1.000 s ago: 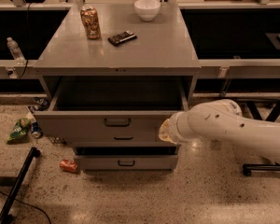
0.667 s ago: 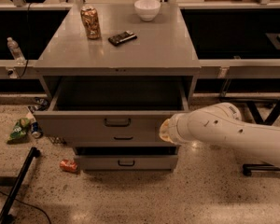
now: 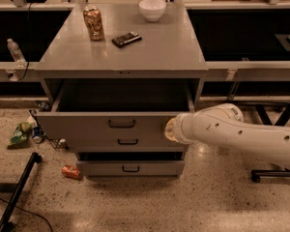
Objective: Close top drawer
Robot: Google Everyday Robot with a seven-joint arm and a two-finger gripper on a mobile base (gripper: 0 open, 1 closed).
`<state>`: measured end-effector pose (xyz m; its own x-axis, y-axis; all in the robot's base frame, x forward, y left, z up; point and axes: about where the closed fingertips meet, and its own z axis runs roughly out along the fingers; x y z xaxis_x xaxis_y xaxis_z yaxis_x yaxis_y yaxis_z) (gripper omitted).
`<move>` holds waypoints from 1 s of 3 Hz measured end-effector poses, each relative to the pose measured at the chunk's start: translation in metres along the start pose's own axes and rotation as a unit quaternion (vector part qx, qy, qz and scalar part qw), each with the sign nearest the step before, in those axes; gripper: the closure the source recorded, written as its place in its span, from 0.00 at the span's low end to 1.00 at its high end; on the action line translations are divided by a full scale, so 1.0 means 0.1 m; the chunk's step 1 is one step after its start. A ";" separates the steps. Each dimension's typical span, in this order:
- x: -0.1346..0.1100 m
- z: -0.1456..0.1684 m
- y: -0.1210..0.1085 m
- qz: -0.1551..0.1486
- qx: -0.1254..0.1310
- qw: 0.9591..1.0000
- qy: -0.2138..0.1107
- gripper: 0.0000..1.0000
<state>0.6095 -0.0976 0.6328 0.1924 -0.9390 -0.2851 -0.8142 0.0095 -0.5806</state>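
1. The gripper (image 3: pixel 170 129) at the arm's tip is against the right end of the top drawer (image 3: pixel 87 122); open or closed cannot be told.
2. That one drawer stands pulled out, with two lower drawers (image 3: pixel 101 168) beneath it.
3. The cabinet top (image 3: pixel 159 42) holds one can (image 3: pixel 94 23), one bowl (image 3: pixel 152 8) and one dark flat device (image 3: pixel 126 39).

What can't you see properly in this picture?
Camera view:
Inside the top drawer: too dark to tell what it holds.
The gripper's fingers, at the drawer front's right end: out of sight.
The can on the cabinet top: label too small to read.
The arm's base: cut off by the right edge.
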 end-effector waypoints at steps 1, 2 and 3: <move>0.16 0.12 -0.16 -0.021 0.004 1.000 0.016 1.00; 0.27 0.22 -0.30 -0.033 0.007 0.999 0.024 1.00; 0.39 0.36 -0.46 -0.033 0.017 0.999 0.029 1.00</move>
<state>0.6739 -0.1225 0.6207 0.2122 -0.9563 -0.2012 -0.7815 -0.0425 -0.6225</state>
